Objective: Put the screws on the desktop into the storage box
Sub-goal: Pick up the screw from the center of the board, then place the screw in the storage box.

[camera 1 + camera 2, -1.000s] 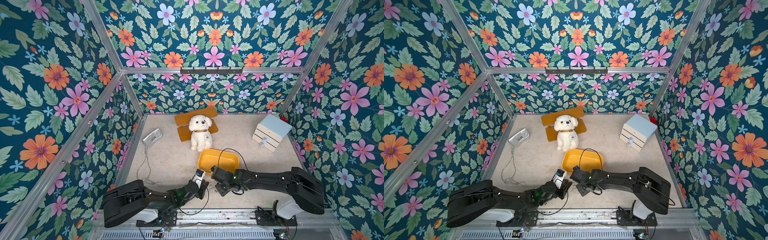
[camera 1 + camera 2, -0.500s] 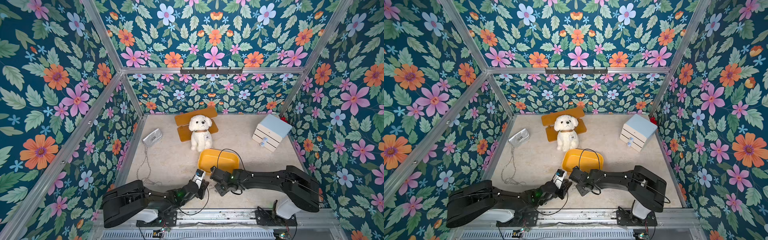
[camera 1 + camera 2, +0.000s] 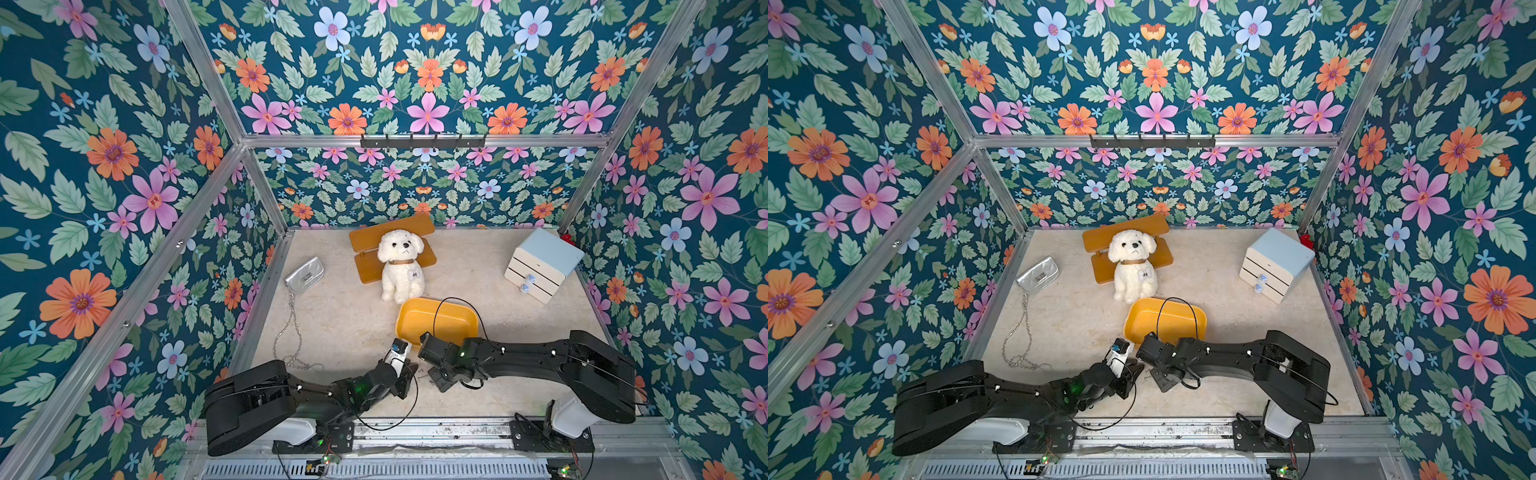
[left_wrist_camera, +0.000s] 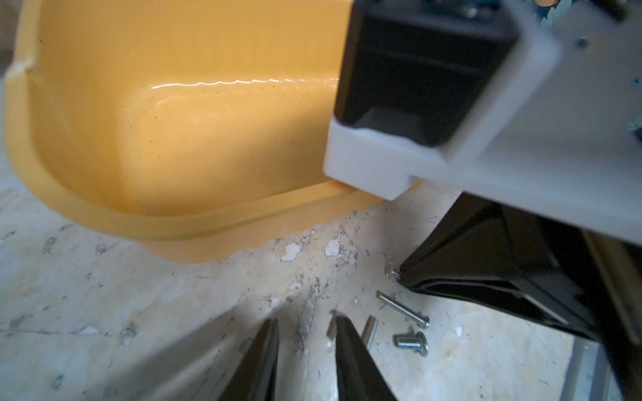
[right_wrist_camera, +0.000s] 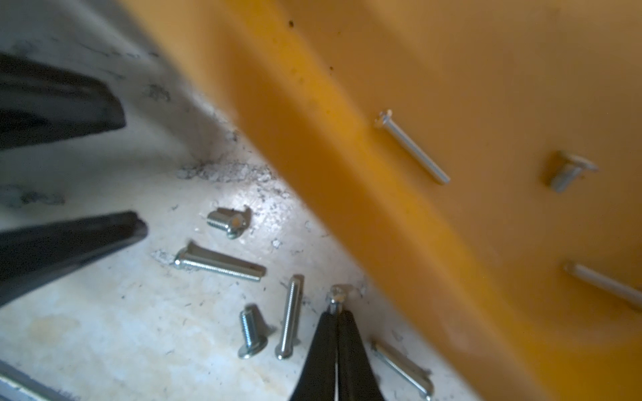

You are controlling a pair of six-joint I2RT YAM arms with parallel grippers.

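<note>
— Top views: what is shown, from the largest thing down?

— The mottled desktop [image 3: 340, 328] is seen in both top views. The yellow storage box [image 3: 415, 320] is set on it just beyond the tips of both grippers, which are held low and close together at its near wall.

— How are the grippers held?

— In the left wrist view the left gripper [image 4: 305, 321] is parted by a narrow gap, and nothing is caught in it. In the right wrist view the right gripper [image 5: 335, 314] is pressed closed on a small screw [image 5: 338, 293], which is pinched at the very tips just beside the box's outer wall.

— And the other screws?

— Five loose screws [image 5: 219, 265] are scattered on the desktop between the two grippers and around the right gripper's tips. Three more are seen inside the box, past the right gripper: a long thin screw [image 5: 411, 151], a T-headed bolt [image 5: 569, 170] and a third screw [image 5: 604, 284] partly cut off at the frame edge.
</note>
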